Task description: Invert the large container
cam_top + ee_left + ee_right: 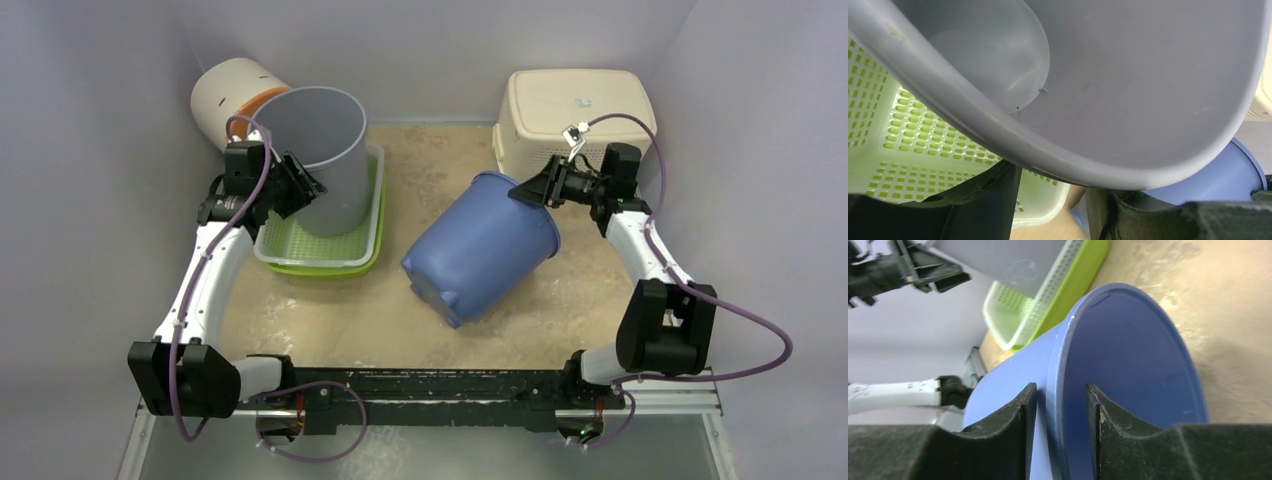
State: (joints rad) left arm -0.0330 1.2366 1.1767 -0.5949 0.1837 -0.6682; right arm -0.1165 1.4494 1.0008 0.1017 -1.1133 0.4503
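A grey container (pixel 1128 100) fills the view, its rim curving across both dark fingertips of the left end effector (pixel 1053 192). A green perforated basket (pixel 898 135) lies beneath it, and a blue container (pixel 1218 175) shows at lower right.

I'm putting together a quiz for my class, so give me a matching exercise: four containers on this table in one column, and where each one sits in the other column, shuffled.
Things:
1. grey bin
2. blue bin
3. green basket
4. cream basket

Places:
A. at the back on the right
B. tipped over, mid-table
C. standing inside a basket
D. under the grey bin, on the left

Pairs: 1-C, 2-B, 3-D, 4-A
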